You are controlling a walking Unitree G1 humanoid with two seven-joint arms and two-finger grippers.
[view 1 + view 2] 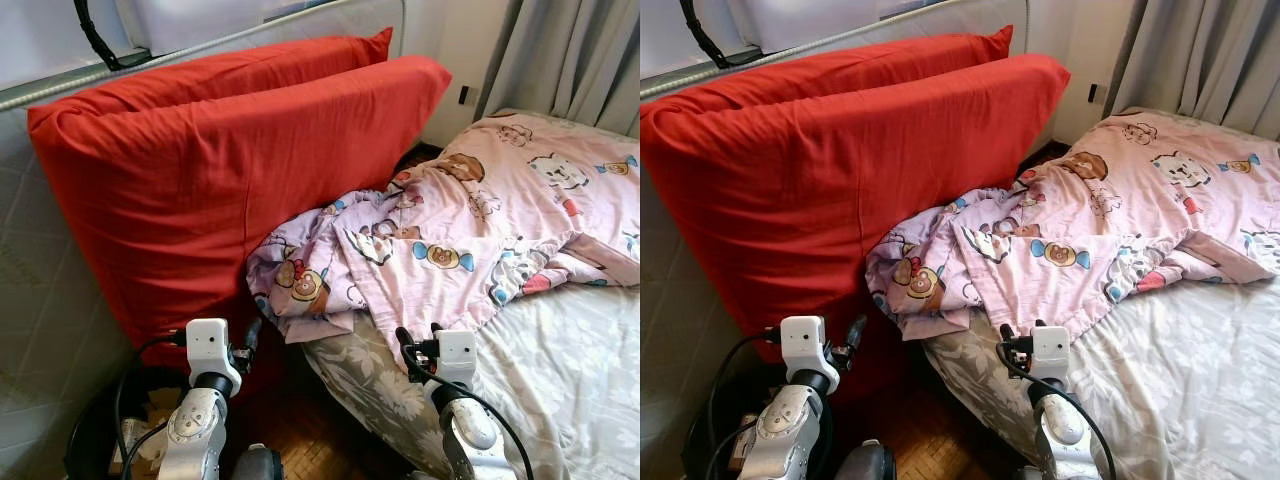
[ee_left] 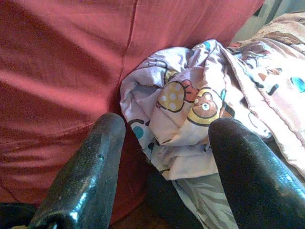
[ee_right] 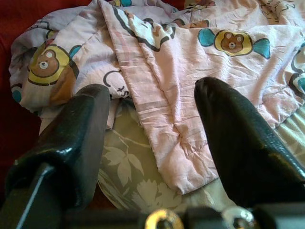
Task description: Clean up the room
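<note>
A pink blanket [image 1: 450, 230] printed with cartoon bears lies crumpled on the bed [image 1: 570, 370], and its bunched end [image 2: 181, 109] hangs over the bed's near corner. Two big red pillows [image 1: 200, 170] stand on edge beside the bed, touching that bunched end. My left gripper [image 1: 248, 345] is low in front of the pillows, open, with nothing between its fingers [image 2: 90, 167]. My right gripper [image 1: 415, 350] is at the bed's near edge just below the blanket's hem [image 3: 176, 157], open and holding nothing.
The bed has a grey floral sheet. Dark wood floor [image 1: 300, 420] shows in the narrow gap between pillows and bed. A black bin [image 1: 100, 430] with clutter sits at the lower left. Grey curtains [image 1: 570, 50] hang behind the bed.
</note>
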